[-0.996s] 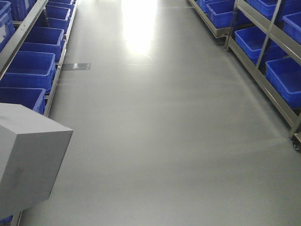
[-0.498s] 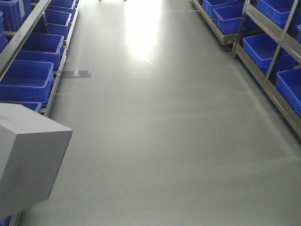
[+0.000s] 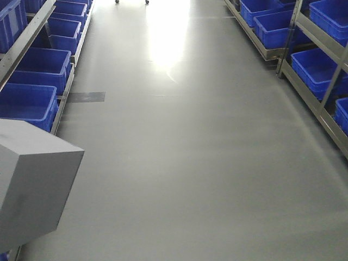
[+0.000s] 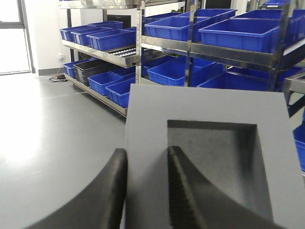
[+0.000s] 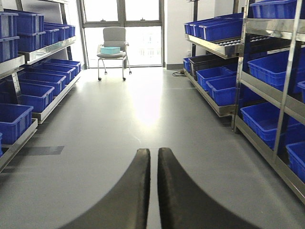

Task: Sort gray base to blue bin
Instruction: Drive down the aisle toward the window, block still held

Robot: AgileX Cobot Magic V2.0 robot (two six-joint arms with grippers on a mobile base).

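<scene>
Gray matte cuboid block [image 3: 32,185] fills the front view at 8 o'clock, above the glossy gray floor [image 3: 190,163]. In the left wrist view the left tool [image 4: 146,152] is clenched on one wall of it, one black finger inside the square recess and one outside. Seen from its own wrist, the right tool [image 5: 153,151] is closed on nothing, its fingers almost touching. Bright-blue plastic crates [image 3: 22,103] sit in steel racks [image 3: 62,103] at 10 and 2 o'clock. Farthest, at 12, stands a gray office chair [image 5: 113,38].
</scene>
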